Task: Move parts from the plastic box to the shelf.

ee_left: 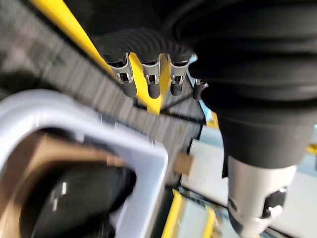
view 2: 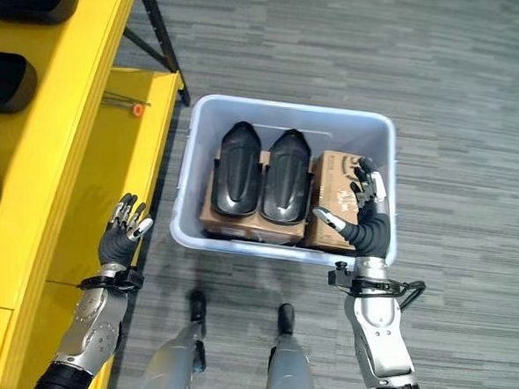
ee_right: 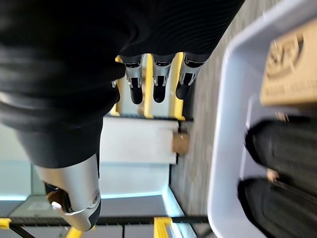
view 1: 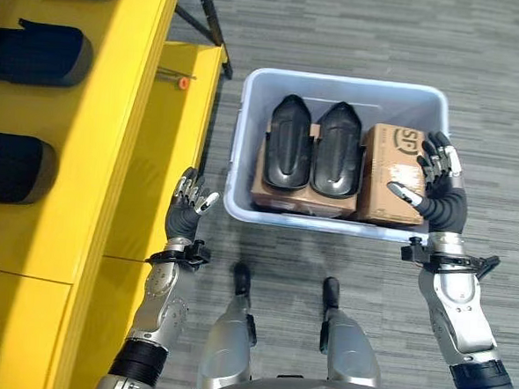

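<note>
A: What's the step in hand?

B: Reaching into the box for a part, I'd judge. Both hands are empty. The right hand hangs over the box's near right corner, fingers spread wide and thumb out toward the middle. The left hand is outside the box, just off its near left corner, beside the yellow shelf, fingers relaxed and holding nothing.

A: Where are the parts?

B: Two black shell-shaped parts lie side by side on a cardboard carton in the middle of the box: the left part and the right part, touching along their long edges. A second carton sits to their right, directly under the right hand's fingers. More dark parts already sit in the shelf's bays.

A: So how should it go about it?

B: The right part is nearest the right hand, just to its left past the second carton. I'd bring that hand left and down, fingers over the domed top and thumb under one long edge. The shells look smooth and rounded, so a shallow pinch could slip; a wrap across the width should hold better. Lifting straight up keeps it from dragging its neighbour.

A: And the left hand?

B: It could support the load on the way to the shelf.
</note>
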